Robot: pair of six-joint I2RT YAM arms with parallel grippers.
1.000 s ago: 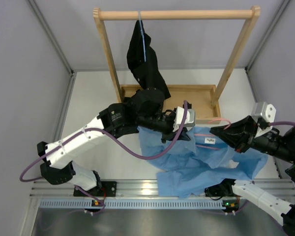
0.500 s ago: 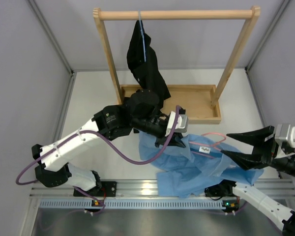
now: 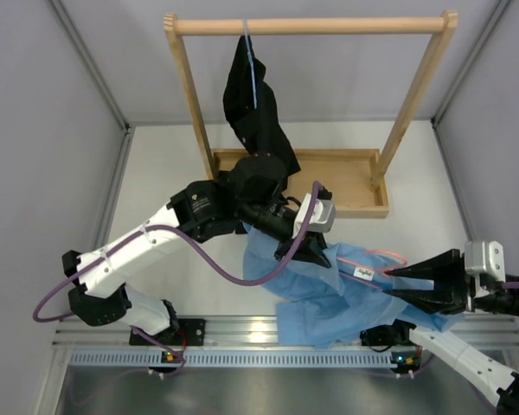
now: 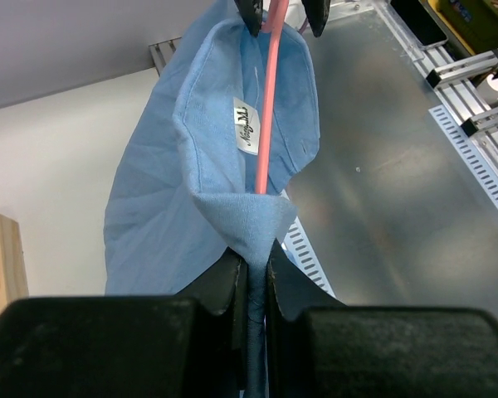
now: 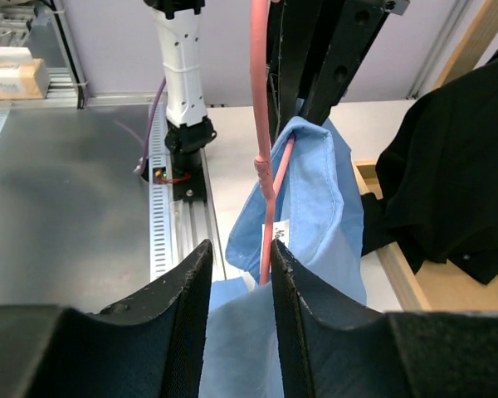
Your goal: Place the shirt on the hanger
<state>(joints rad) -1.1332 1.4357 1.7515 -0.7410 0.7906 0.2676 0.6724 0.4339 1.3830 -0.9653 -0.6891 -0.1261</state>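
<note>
You see the left pincer point(image 4: 251, 264) clamped shut on the collar fold of the shirt point(image 3: 324, 303), shirt draped near the front table point(image 3: 173, 173) edge, hanger point(image 4: 267, 108) lying inside the collar, right pincer point(image 5: 241, 253) slightly parted, fingers astride the hanger wire.

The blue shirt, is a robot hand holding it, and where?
Yes. The left gripper pinches the shirt by a fold of its collar. The right gripper is open, only straddling the hanger wire.
</note>
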